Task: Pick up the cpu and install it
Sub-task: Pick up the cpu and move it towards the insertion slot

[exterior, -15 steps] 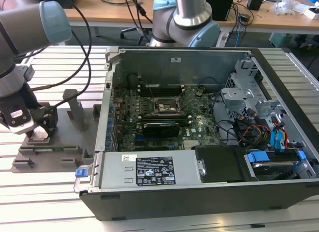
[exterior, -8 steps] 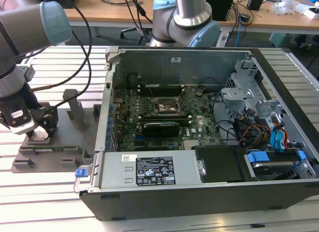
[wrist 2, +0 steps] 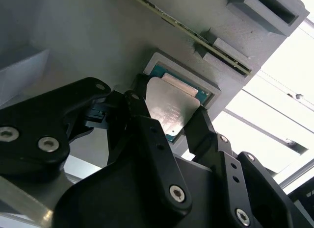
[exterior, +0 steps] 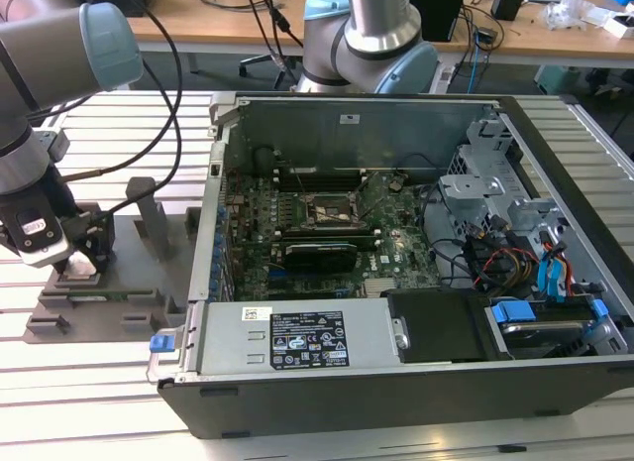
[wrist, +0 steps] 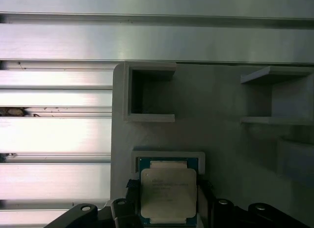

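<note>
In the exterior view, the gripper [exterior: 74, 258] is seen low over a grey holder [exterior: 129, 302] on the slatted table [exterior: 99, 392], to the exterior view's left of the open computer case [exterior: 396, 392]. The case holds the motherboard [exterior: 297, 258], with the socket [exterior: 332, 211] near its middle (whether anything lies in it cannot be made out). A power supply [exterior: 307, 342] and a tangle of cables [exterior: 495, 258] are housed there too.

In the second wrist view, the cpu [wrist 2: 171, 105] is found lying in its shallow pocket [wrist 2: 196, 73] of the holder. The fingers [wrist 2: 147, 135] stand narrow against two opposite edges of the chip and appear to grip it.

In the first wrist view, the cpu [wrist: 168, 189] is seen sitting square in the pocket [wrist: 168, 154], and a square recess [wrist: 149, 93] nearby holds nothing.

Only thin edges are held, so a slip is judged possible. If the chip were raised off level, a corner could catch on the pocket rim and the chip could be tipped or dropped. A skewed hold could also be carried to the socket and cause damage there.
</note>
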Tool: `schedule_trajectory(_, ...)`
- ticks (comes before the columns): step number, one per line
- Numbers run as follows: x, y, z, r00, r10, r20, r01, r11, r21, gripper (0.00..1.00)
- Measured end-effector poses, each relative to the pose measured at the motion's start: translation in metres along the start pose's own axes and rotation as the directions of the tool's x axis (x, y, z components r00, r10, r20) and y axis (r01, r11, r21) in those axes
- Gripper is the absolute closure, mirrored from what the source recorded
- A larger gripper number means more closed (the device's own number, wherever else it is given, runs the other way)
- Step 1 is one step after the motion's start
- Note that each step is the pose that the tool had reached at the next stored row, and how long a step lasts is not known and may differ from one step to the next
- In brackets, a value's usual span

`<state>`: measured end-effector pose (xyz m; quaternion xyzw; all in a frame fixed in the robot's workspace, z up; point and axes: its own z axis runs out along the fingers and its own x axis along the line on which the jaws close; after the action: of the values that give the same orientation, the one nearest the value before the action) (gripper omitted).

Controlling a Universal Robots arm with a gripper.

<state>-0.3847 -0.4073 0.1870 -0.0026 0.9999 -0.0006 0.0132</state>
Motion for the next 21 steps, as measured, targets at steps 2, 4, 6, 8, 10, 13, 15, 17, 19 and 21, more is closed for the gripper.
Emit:
schedule_trajectory(2,0.0,0.0,0.0,1.0,0.0,0.0,0.0,1.0,0.0,0.45)
schedule_trajectory(4,0.0,0.0,0.0001,1.0,0.0,0.0,0.0,1.0,0.0,0.45)
schedule_trajectory(6,0.0,0.0,0.0001,1.0,0.0,0.0,0.0,1.0,0.0,0.45)
schedule_trajectory(8,0.0,0.0,0.0001,1.0,0.0,-0.0001,0.0,1.0,0.0,0.45)
schedule_trajectory(10,0.0,0.0,0.0001,1.0,0.0,0.0,0.0,1.0,0.0,0.45)
schedule_trajectory(13,0.0,0.0,0.0002,1.0,0.0,0.0,0.0,1.0,0.0,0.45)
schedule_trajectory(15,0.0,0.0,0.0002,1.0,0.0,0.0,0.0,1.0,0.0001,0.45)
schedule_trajectory(17,0.0,0.0,0.0002,1.0,0.0,0.0,0.0,1.0,0.0,0.45)
schedule_trajectory(19,0.0,0.0,0.0001,1.0,0.0,0.0002,0.0,1.0,-0.0001,0.45)
schedule_trajectory(21,-0.0001,0.0,-0.0021,1.0,0.0,0.0001,0.0,1.0,-0.0001,0.45)
